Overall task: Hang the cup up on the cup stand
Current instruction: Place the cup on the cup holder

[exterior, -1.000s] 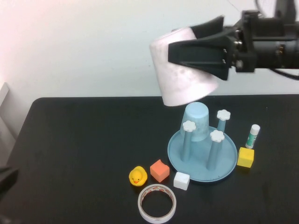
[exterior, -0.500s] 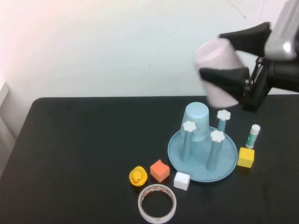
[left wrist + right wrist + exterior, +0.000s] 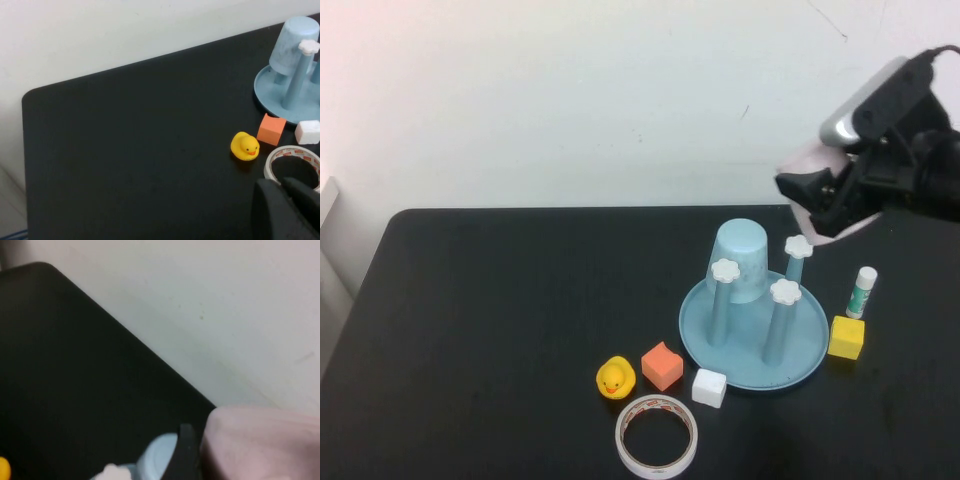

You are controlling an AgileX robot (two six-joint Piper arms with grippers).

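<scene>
My right gripper [image 3: 812,203] hangs above the table's back right, just right of the cup stand, holding the pale pink cup [image 3: 807,158]. The arm hides most of the cup in the high view. In the right wrist view the cup [image 3: 265,445] fills the corner beside one black finger [image 3: 186,455]. The cup stand [image 3: 800,365] is a light blue dish with upright pegs topped by white flower caps [image 3: 785,291]. A light blue cup [image 3: 740,258] sits upside down over its back peg. My left gripper [image 3: 280,185] is shut and empty, high over the front left of the table near the tape roll.
In front of the stand lie a yellow duck [image 3: 615,378], an orange cube [image 3: 662,365], a white cube [image 3: 709,387] and a tape roll [image 3: 657,436]. A yellow cube [image 3: 846,337] and a glue stick [image 3: 861,292] stand right of the stand, below my right gripper.
My right gripper has carried the pink cup rightward and down, from above the stand's back left to its right side, turning as it went. The left gripper's dark shape has left the high view.
</scene>
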